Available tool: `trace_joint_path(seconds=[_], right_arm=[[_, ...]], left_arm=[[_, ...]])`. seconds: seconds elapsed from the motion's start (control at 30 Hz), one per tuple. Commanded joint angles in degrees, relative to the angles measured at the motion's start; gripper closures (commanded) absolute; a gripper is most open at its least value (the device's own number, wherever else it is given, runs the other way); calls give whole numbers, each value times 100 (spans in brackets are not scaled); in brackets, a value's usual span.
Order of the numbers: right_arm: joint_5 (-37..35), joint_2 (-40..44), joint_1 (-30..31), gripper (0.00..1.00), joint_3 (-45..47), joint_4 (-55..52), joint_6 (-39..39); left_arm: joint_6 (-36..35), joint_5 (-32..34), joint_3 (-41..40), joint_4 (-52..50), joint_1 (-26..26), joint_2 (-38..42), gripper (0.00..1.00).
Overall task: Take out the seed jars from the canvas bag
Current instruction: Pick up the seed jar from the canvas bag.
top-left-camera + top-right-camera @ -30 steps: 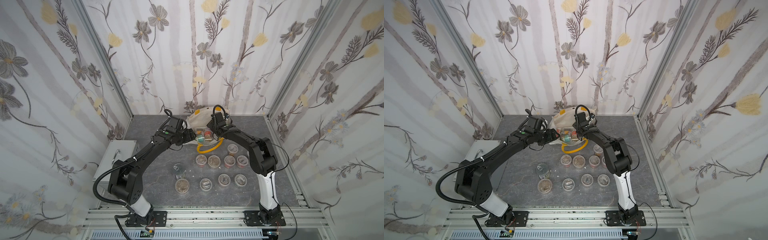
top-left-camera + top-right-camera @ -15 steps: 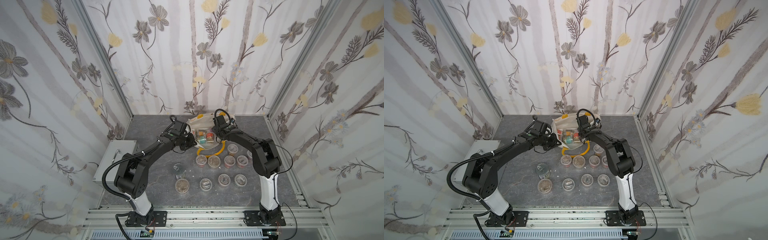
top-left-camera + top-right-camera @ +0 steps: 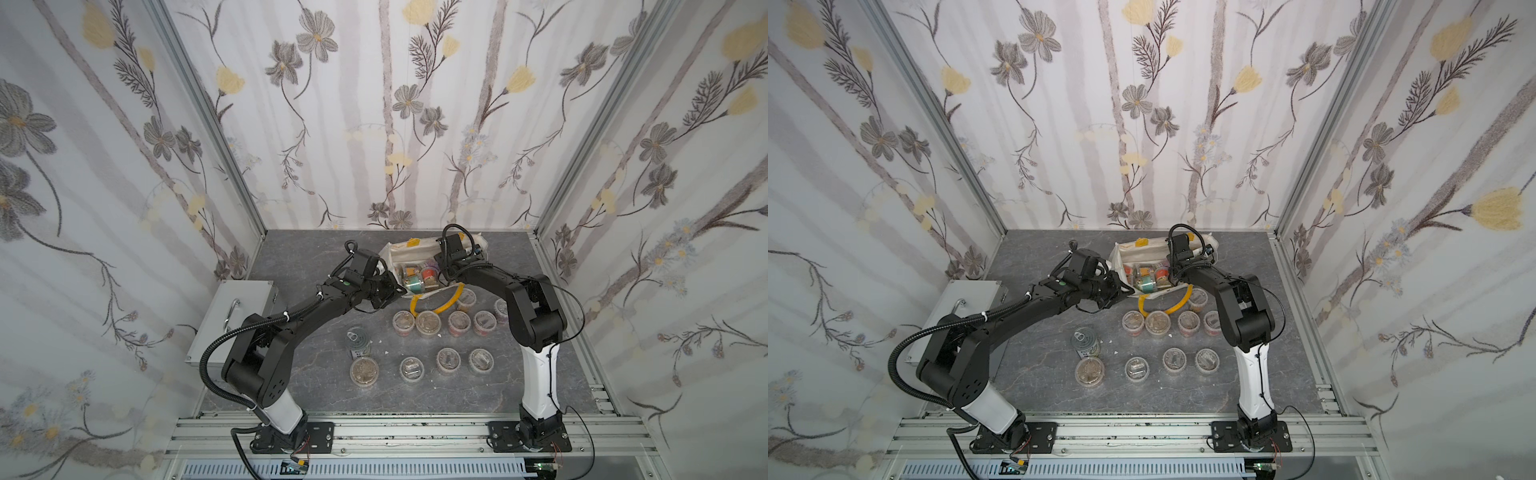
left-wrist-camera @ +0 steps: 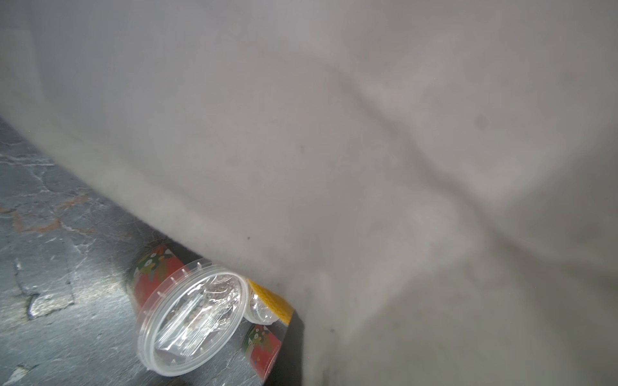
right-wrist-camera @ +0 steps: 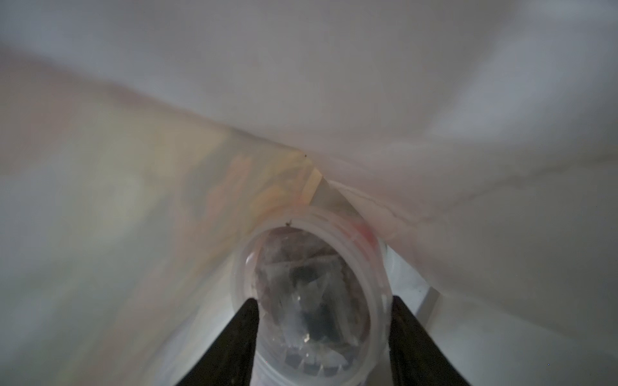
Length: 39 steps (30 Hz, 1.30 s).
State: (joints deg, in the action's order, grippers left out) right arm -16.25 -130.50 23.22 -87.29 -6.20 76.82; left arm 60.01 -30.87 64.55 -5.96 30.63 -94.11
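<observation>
Since approx 1 s back both arms have shifted: left tool (image 3: 395, 291) swung in to the near corner of the canvas bag (image 3: 415, 254) rim, bag mouth now sits wider, & right tool (image 5: 324, 300) has gone lower into it. Left tool is closed, apparently pinching rim cloth. Its wrist view shows mostly canvas close up, w/ jars on the surface at lower left, no fingers. Prob. it's there to hold the mouth open & stop the soft bag dragging when a jar comes up. Right tool is inside the bag w/ jaws apart, one either side of a seed jar (image 5: 311, 260) lid; can't tell if the pads already bite or just sit beside it. Straddling the round lid makes sense: squat jar, smooth wall, needs a centred grip. More seed jars (image 3: 415, 282) lie jumbled in the bag, some w/ red/orange labels, so task looks only part done. Set-out jars (image 3: 428, 323) stand in two rows on the surface (image 3: 415, 399) in front of the bag, nearest ones just beside the yellow handle (image 3: 451, 300), likely to keep the mouth clear. Tin can (image 3: 358, 340) & grey box (image 3: 237, 307) aren't jars; leave alone.
</observation>
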Motion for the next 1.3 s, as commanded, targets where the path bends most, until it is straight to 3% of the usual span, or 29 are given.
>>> trace_joint_path(seconds=[0.0, 0.1, 0.27, 0.57, 1.27], right_arm=[[252, -51, -63, 43, 42, 350, 351], [335, -133, -64, 45, 32, 359, 401], [220, -206, -28, 64, -185, 400, -163], [283, -158, 19, 80, -342, 507, -1022], [916, 451, 328, 89, -158, 482, -1450]], left_arm=[[186, 103, -73, 205, 12, 53, 91], [272, 99, -159, 330, 41, 32, 91], [284, 134, -220, 414, 170, -27, 91], [347, 116, -224, 469, 317, -122, 91], [506, 455, -114, 282, 194, -73, 87]])
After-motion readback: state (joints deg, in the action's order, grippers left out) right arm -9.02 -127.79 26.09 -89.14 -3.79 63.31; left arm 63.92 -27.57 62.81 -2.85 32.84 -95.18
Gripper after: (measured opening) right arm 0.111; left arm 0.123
